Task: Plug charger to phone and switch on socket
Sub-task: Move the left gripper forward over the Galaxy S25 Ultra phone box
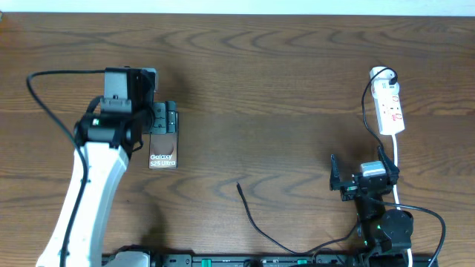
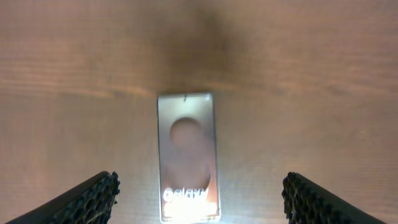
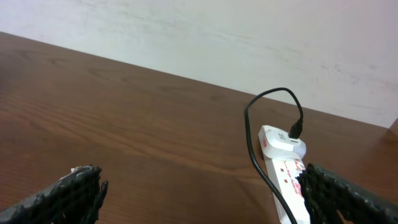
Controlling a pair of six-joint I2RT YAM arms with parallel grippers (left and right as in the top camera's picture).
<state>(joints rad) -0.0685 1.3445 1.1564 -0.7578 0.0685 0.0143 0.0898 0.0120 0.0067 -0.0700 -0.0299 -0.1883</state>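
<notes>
The phone [image 1: 162, 148] lies flat on the table at the left, its "Galaxy S25 Ultra" lettering toward the front. My left gripper [image 1: 163, 119] hovers over its far end, open and empty; in the left wrist view the phone [image 2: 187, 155] lies between the spread fingers [image 2: 199, 199]. The charger cable [image 1: 260, 226] runs across the front of the table, its plug tip [image 1: 239, 185] loose at centre. The white socket strip [image 1: 390, 107] lies at the far right; it also shows in the right wrist view [image 3: 283, 174]. My right gripper [image 1: 360, 178] is open and empty, in front of the strip.
A black cable [image 3: 258, 152] plugs into a white adapter [image 3: 283, 138] at the strip's far end. The strip's white cord [image 1: 398, 167] runs toward the front past my right arm. A pale wall [image 3: 249, 37] stands behind the table's far edge.
</notes>
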